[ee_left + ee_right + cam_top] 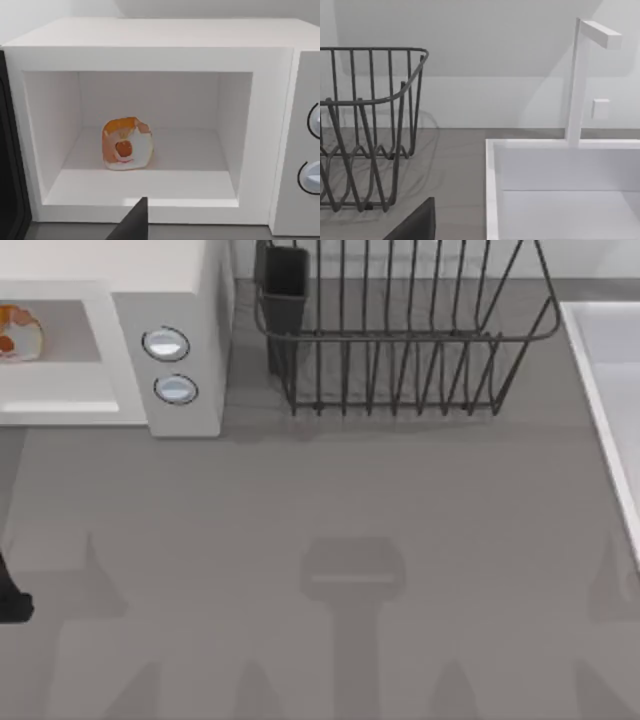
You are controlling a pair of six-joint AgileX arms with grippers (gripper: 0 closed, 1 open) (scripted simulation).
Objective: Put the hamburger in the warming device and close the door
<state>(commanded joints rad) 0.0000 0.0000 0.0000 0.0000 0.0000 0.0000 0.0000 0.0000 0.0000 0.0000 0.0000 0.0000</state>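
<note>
We see the hamburger (127, 144) resting inside the warming device (190, 280), on the floor of the cavity, toward its back and well apart from the side walls. From the top view the hamburger (20, 332) sits at the far left edge, inside the open cavity. The device stands at the back left of the table (350, 540), with its two round knobs (166, 344) stacked on the panel at the cavity's right. The door (10, 200) stands open: in the left wrist view its dark edge shows beside the cavity opening.

Our left end effector (132, 225) faces the open cavity from the front, apart from the hamburger and holding nothing we can see; only one dark fingertip is visible, so we cannot tell how wide it stands. In the top view a dark part of the left arm (12, 600) sits at the table's left edge.

Our right end effector (417, 225) hangs near a dark wire dish rack (400, 330) and a white sink (560, 190) with a tall faucet (580, 80); again we cannot tell its spread.
</note>
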